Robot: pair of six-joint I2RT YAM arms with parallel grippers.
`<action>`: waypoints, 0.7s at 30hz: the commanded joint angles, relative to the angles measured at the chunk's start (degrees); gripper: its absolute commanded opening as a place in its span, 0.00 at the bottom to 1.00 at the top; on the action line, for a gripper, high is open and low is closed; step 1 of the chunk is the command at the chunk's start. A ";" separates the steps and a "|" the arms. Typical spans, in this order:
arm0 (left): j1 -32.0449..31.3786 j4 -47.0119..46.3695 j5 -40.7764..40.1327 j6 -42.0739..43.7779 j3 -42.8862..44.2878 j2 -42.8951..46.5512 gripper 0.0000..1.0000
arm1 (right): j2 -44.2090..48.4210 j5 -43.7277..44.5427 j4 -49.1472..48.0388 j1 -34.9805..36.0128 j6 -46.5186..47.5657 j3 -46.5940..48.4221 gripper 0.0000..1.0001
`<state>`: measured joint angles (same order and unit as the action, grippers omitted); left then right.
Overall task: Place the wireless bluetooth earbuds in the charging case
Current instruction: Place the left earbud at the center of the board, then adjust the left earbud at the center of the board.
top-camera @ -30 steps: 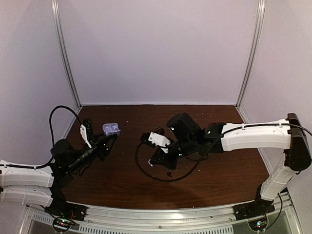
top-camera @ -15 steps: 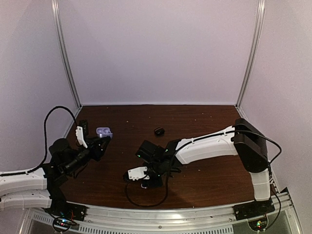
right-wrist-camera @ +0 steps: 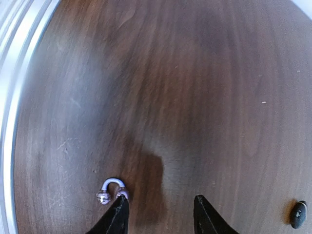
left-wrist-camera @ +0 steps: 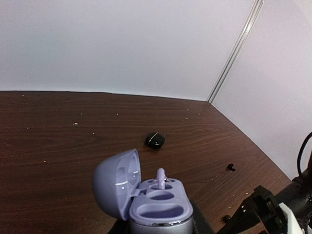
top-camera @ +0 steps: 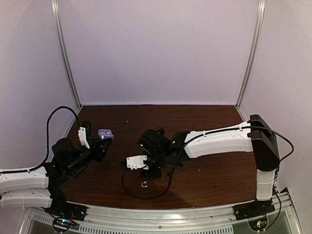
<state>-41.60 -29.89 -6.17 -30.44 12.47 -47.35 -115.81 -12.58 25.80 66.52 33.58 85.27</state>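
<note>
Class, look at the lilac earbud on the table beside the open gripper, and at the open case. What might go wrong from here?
1. The lilac earbud lies outside the right gripper's open fingers, beside one fingertip; closing now would probably miss or flick it.
2. It sits near the front rail, so a nudge might send it off.
3. Another earbud stands tall in the case, perhaps unseated; tilting may spill it.

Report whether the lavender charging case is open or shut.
Open. The lavender case has its lid swung back, baring two wells; a lavender bud sticks up from the far one.
</note>
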 commanded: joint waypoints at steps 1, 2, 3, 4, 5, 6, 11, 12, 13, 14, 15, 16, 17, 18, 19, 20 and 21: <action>0.43 -2.92 -0.91 0.20 1.45 1.10 0.00 | 6.99 4.63 -6.99 -0.12 -4.74 -4.02 0.46; 0.47 -2.78 -1.29 0.25 1.34 1.50 0.00 | 8.57 5.32 -9.07 -0.20 -6.04 -6.05 0.46; 0.54 -2.53 -1.44 0.37 1.33 1.86 0.00 | 9.54 4.97 -9.63 -0.31 -7.60 -6.84 0.46; 0.60 -2.11 -1.54 0.46 1.37 2.17 0.00 | 9.89 4.32 -9.03 -0.37 -9.68 -6.76 0.45; 0.69 -1.65 -1.64 0.46 1.47 2.42 0.00 | 9.75 2.91 -7.96 -0.35 -12.09 -6.25 0.45; 0.77 -1.07 -2.10 0.47 1.54 2.76 0.00 | 9.44 1.93 -7.14 0.03 -14.93 -5.92 0.43; 1.00 1.44 -5.03 0.31 1.93 5.22 0.00 | 8.19 4.77 -7.81 5.27 -32.66 -6.61 0.38; 1.04 1.57 -5.27 0.22 1.94 5.51 0.00 | 8.37 5.89 -8.85 6.29 -35.34 -7.67 0.39; 1.07 1.59 -5.33 0.23 1.89 5.67 0.00 | 8.40 6.95 -9.83 7.08 -37.49 -8.69 0.40; 1.09 1.51 -5.34 0.20 1.86 5.64 0.00 | 8.15 8.51 -10.29 8.18 -38.86 -9.40 0.43; 1.13 1.44 -5.22 0.16 1.93 5.50 0.00 | 7.77 10.46 -10.47 8.90 -39.66 -9.80 0.46; 1.17 1.34 -4.94 0.20 1.94 5.37 0.00 | 7.10 11.95 -10.20 9.45 -40.54 -9.70 0.49; 1.17 1.18 -4.76 0.20 2.01 5.14 0.00 | 6.49 13.96 -10.01 9.83 -41.46 -9.55 0.51; 1.17 1.15 -4.55 0.20 2.11 4.84 0.00 | 5.96 16.08 -10.03 10.12 -42.39 -9.63 0.52; 1.17 1.19 -4.34 0.27 2.24 4.75 0.00 | 5.68 17.74 -10.22 10.40 -43.14 -9.75 0.53; 1.17 1.23 -4.23 0.29 2.29 4.73 0.00 | 5.33 19.19 -10.26 10.58 -43.83 -9.84 0.54; 1.17 1.31 -4.13 0.29 2.30 4.83 0.00 | 5.07 20.34 -10.13 10.64 -44.57 -10.03 0.55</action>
<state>-40.86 -26.92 -10.20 -30.41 12.69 -42.50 -109.23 -1.48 16.71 77.32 -4.23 76.34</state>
